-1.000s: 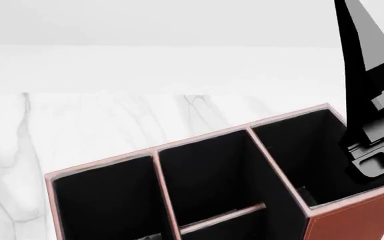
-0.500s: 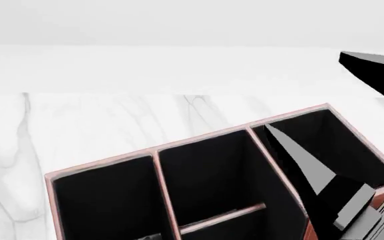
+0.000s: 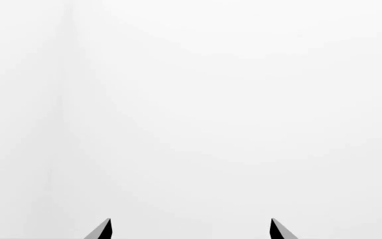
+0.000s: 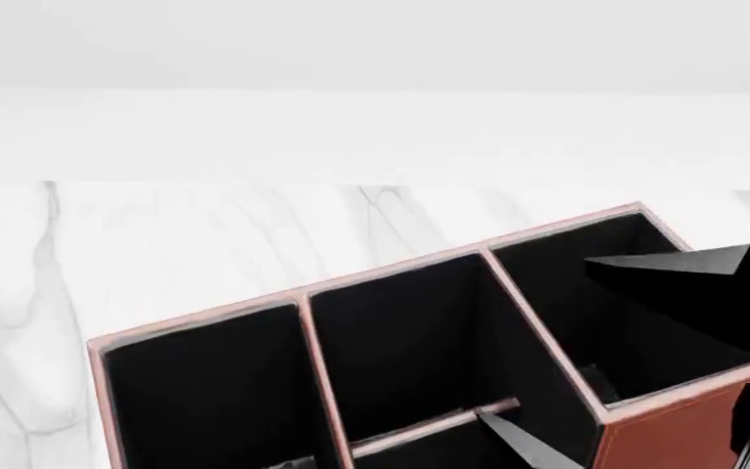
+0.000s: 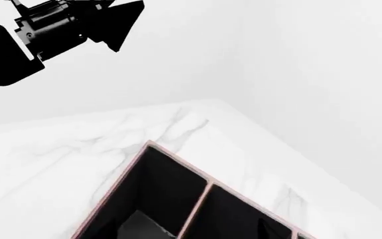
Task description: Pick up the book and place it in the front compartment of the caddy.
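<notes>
Head view: right claw [image 4: 570,362] spread wide above the caddy [image 4: 668,435].

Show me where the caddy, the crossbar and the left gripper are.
caddy [image 4: 682,430]: head view, brown outer wall.
crossbar [image 4: 434,426]: head view, pink top edge.
left gripper [image 3: 189,230]: left wrist view, gap between its fingertips.

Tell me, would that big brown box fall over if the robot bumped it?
Probably not. The caddy is wide, several cells across, so it would likely slide on the smooth marble table rather than tip. Its straight walls and dividers look stiff, so it probably wouldn't squash.
</notes>
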Controlling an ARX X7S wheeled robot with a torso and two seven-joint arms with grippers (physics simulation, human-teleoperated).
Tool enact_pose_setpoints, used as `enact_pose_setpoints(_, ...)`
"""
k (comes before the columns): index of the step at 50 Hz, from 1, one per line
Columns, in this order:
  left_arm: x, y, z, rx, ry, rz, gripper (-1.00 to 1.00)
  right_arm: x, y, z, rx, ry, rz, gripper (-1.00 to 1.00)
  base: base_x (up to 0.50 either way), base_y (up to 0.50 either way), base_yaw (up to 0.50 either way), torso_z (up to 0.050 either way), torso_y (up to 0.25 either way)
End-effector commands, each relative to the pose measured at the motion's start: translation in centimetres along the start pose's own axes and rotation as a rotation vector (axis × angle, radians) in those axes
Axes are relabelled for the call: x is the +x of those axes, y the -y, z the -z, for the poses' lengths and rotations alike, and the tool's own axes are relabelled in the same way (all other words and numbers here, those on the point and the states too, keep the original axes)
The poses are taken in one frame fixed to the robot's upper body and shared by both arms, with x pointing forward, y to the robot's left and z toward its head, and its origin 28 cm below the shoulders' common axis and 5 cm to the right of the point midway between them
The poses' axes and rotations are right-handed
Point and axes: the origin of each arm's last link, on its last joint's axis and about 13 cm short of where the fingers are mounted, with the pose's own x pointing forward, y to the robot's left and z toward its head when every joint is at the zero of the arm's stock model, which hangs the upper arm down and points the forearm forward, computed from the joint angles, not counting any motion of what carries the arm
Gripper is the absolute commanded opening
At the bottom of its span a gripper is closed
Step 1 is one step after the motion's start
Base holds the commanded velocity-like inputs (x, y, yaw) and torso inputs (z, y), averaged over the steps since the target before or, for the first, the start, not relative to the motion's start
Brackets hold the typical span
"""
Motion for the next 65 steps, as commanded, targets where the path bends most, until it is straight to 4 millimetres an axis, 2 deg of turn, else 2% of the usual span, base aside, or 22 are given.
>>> enact_pose_setpoints(1,0.0,-0.3,0.1,-0.015,-0.005,-0.016,1.00,-0.2,-0.1,0.2,0.007,-0.074,-0.038,1.00,0.00,0.00,0.00,0.000,0.000)
enact_pose_setpoints(18,0.1,-0.3,0.1,-0.014,-0.005,-0.019,1.00,-0.1,-0.5,0.6,0.013,-0.188,-0.080,1.00,0.00,0.00,0.00,0.000,0.000)
enact_pose_setpoints(28,0.1,-0.3,0.2,-0.014,-0.006,-0.018,1.00,-0.1,-1.1,1.5,0.016,-0.287,-0.124,1.00,0.00,0.00,0.00,0.000,0.000)
enact_pose_setpoints(42,-0.1,-0.3,0.3,-0.015,-0.012,-0.019,1.00,-0.9,-2.4,1.5,-0.020,-0.399,-0.173,1.00,0.00,0.00,0.00,0.000,0.000)
enact_pose_setpoints(65,0.0,-0.3,0.3,-0.017,-0.014,-0.020,1.00,-1.2,-3.0,3.6,0.013,-0.530,-0.181,1.00,0.00,0.00,0.00,0.000,0.000)
